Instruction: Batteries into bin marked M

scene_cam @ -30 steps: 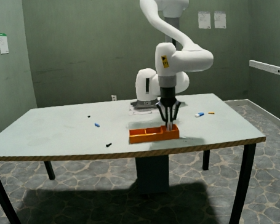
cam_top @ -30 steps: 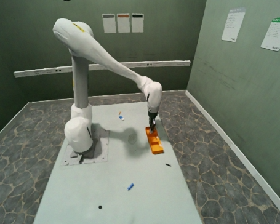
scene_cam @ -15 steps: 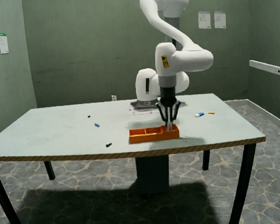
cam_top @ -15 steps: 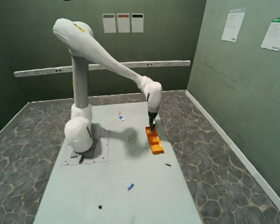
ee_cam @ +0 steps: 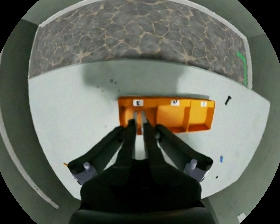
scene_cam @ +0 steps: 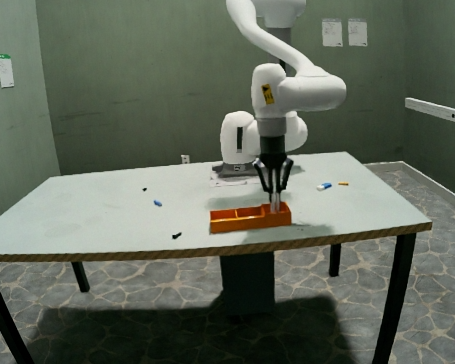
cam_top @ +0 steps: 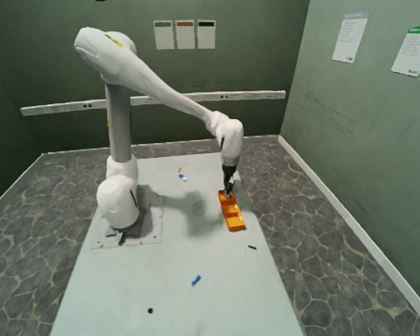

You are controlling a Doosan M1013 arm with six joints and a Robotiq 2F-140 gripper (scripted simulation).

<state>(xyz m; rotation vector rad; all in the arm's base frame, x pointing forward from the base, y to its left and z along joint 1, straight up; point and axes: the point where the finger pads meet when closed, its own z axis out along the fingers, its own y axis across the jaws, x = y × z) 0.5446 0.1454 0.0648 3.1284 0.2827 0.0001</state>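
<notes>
Batteries: too small and blurred to identify for certain among the loose pieces on the bench (cam_top: 171, 258) (scene_cam: 105, 225) (ee_cam: 56, 110). Bin marked M (cam_top: 231, 210) (scene_cam: 248, 223) (ee_cam: 172, 120): the middle compartment of an orange three-part row, with the E-marked compartment (cam_top: 223, 197) (scene_cam: 284, 220) (ee_cam: 125, 117) on one side and a third compartment (cam_top: 235, 226) (scene_cam: 222, 226) (ee_cam: 201, 119) on the other; third label too small to read. Row upright, apparently flat on the bench.

Claw (cam_top: 228, 192) (scene_cam: 275, 206) (ee_cam: 139, 117) pointing down at the E-marked compartment, beside M rather than over it. Fingers drawn nearly together, only a slim gap between the tips, with nothing visible pinched there.

Near the arm's base, a blue-and-white piece (cam_top: 183, 177) (scene_cam: 324, 186) just beside a small orange piece (cam_top: 179, 170) (scene_cam: 343, 183). Past the opposite end of the row, a dark, screw-like piece (cam_top: 252, 247) (scene_cam: 176, 235) (ee_cam: 228, 100) near the third compartment. Farther out, a blue piece (cam_top: 196, 280) (scene_cam: 157, 203) (ee_cam: 221, 159) and a tiny black piece (cam_top: 150, 310) (scene_cam: 144, 189) (ee_cam: 217, 177), well apart from the row and not touching each other.
</notes>
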